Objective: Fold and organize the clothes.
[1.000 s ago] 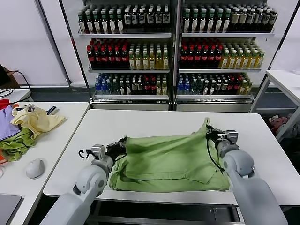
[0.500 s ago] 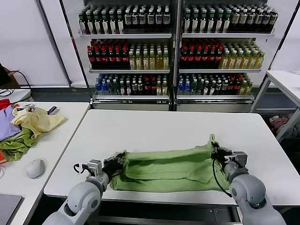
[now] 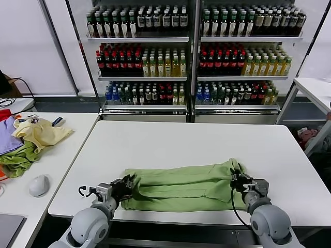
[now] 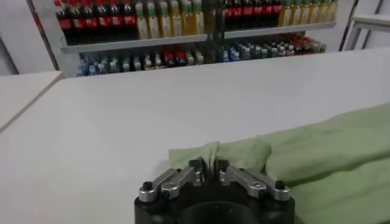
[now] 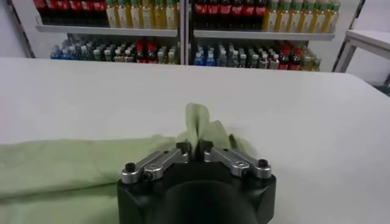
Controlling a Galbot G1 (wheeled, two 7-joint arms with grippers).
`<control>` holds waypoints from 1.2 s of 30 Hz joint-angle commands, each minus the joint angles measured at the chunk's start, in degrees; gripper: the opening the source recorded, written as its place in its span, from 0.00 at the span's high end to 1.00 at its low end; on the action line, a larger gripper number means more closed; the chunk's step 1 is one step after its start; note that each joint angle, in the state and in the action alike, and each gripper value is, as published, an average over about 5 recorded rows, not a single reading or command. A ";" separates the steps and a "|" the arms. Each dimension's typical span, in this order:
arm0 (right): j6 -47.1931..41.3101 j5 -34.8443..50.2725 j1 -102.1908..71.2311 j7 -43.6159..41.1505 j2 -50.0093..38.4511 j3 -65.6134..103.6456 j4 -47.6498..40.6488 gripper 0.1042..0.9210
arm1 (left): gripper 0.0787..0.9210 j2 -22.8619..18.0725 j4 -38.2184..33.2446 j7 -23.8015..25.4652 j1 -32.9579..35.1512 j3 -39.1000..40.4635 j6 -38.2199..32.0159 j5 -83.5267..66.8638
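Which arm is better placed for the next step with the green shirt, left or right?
Neither clearly. The left gripper and right gripper are each opening on one end of the light green polo shirt, folded into a band near the table's front edge. Probably both release together.

Both arms reach forward low from the near edge of the head view, forearms grey and rounded, the left one rising from about 7 o'clock and the right one from about 5 o'clock. The left gripper (image 3: 128,182) sits at the left end of the polo shirt (image 3: 183,182), its fingers (image 4: 196,165) loosening on a fold of the green fabric, wrist roughly level. The right gripper (image 3: 234,179) sits at the shirt's right end, fingers (image 5: 183,148) likewise loosening on a raised pinch of cloth. The two grippers lie well apart, at roughly 9 and 3 o'clock of the garment.
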 commanded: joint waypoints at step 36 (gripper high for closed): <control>1.48 -4.00 -5.96 -0.92 0.84 2.18 4.94 0.12 | 0.34 -22.61 5.77 -13.85 8.00 -1.34 -6.15 16.96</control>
